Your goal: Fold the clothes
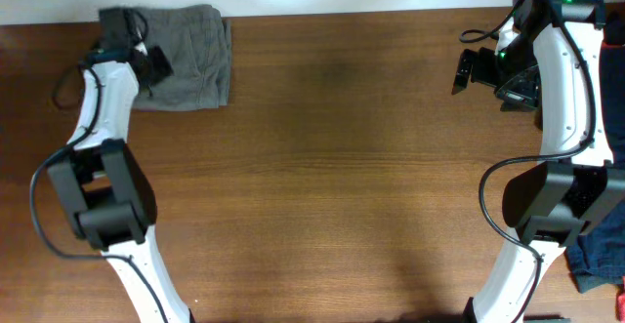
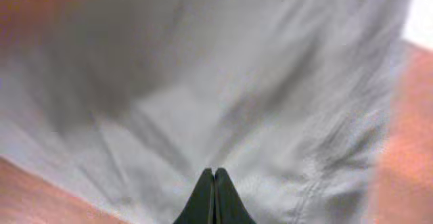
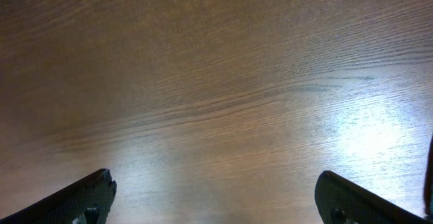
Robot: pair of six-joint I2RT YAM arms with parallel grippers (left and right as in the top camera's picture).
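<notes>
The grey-olive shorts (image 1: 190, 55) lie folded into a compact rectangle at the far left corner of the table. My left gripper (image 1: 146, 60) sits over the shorts' left part, fingers pressed together. In the left wrist view the shut fingertips (image 2: 214, 173) hover just over the wrinkled fabric (image 2: 237, 82), with nothing visibly pinched between them. My right gripper (image 1: 467, 69) is wide open and empty at the far right of the table. Its wrist view shows both fingers (image 3: 213, 183) spread over bare wood.
The brown wooden table (image 1: 332, 167) spans the view. A dark navy garment (image 1: 596, 255) lies off the table's right edge beside the right arm's base. A pale wall borders the far edge.
</notes>
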